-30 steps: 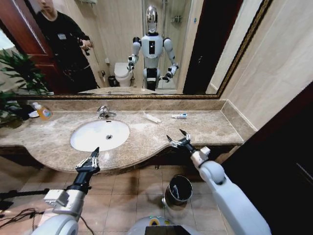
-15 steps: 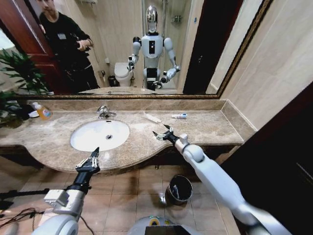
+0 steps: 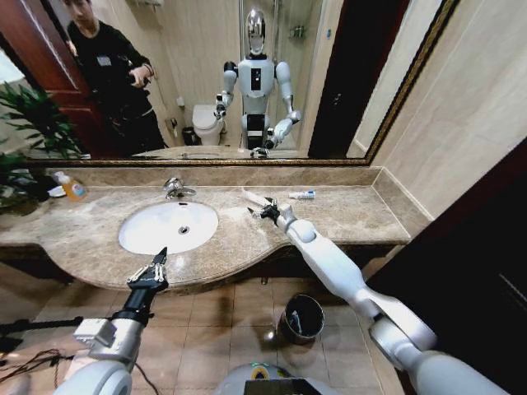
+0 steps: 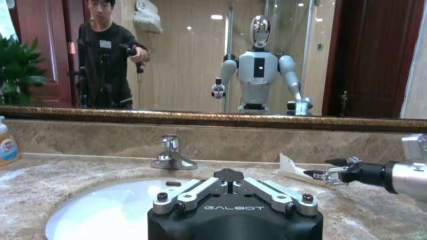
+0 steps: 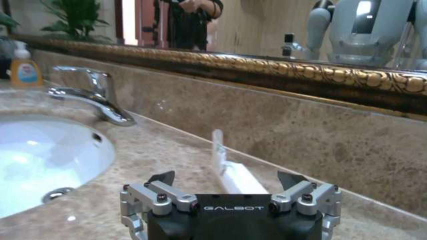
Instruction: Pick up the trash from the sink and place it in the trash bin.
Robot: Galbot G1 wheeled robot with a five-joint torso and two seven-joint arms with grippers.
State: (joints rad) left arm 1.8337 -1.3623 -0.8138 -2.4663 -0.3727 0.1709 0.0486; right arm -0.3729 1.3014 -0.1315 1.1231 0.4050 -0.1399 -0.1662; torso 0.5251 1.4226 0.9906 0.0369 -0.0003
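Head view. Right gripper (image 3: 262,211): arm stretched over the marble countertop (image 3: 346,216), jaws spread wide, tips just short of the white tube (image 3: 256,197). The tube lies toward 11 o'clock from the tips, against the back of the counter, its long axis running from 10 to 4 o'clock. Blue-white tube (image 3: 301,195): at 2 o'clock from the gripper, near the backsplash, apart from it. Sink (image 3: 169,226): at 9 o'clock from the gripper; nothing is seen in the basin. Trash bin (image 3: 300,318): on the floor at 6 o'clock, below the counter edge. Left gripper (image 3: 151,270): idle at the counter's front edge, jaws shut, holding nothing.

Left wrist view. Left gripper (image 4: 235,197) in the foreground over the sink (image 4: 87,212); the right gripper (image 4: 331,174) enters at 3 o'clock, its tips beside the white tube (image 4: 291,168).

Right wrist view. Right gripper (image 5: 230,187): fingers wide, nothing between them. White tube (image 5: 233,177) dead ahead at 12 o'clock, its long axis running nearly away from the camera. Tap (image 5: 93,93) at 10 o'clock.

Judgement: the right arm is much the nearer; a short advance would straddle the tube.
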